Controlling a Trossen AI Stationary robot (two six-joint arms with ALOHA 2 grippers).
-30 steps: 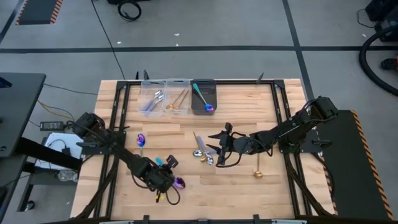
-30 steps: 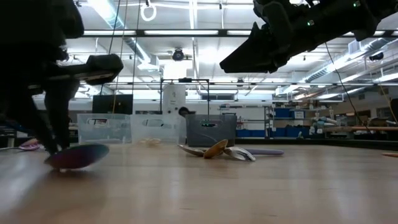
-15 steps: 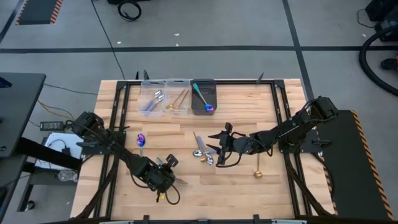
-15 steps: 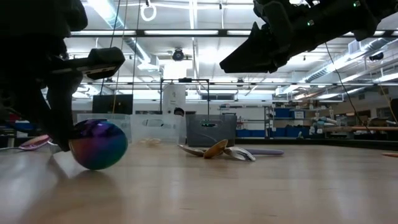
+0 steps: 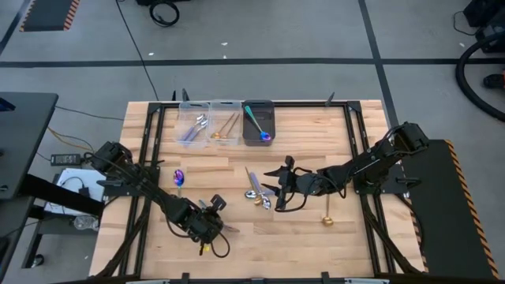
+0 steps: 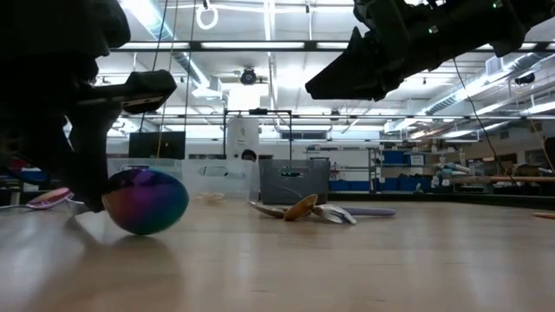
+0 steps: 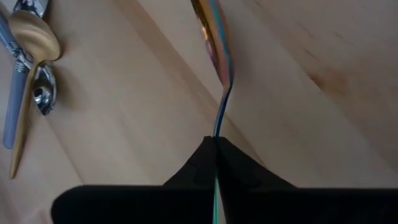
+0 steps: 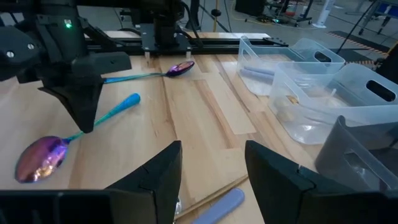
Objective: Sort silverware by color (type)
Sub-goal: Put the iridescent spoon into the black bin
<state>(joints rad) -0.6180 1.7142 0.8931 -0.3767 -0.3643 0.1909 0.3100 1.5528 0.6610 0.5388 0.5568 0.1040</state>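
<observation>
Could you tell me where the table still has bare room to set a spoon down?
Bare wood lies between the three bins and the right gripper, and right of the gold spoon. It's crowded around the left gripper and the spoon pile.

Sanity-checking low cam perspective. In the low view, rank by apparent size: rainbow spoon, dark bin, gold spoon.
1. rainbow spoon: looks largest, but it is nearest the camera, so that is likely perspective.
2. dark bin: a little smaller, far back on the table.
3. gold spoon: clearly smallest.
</observation>
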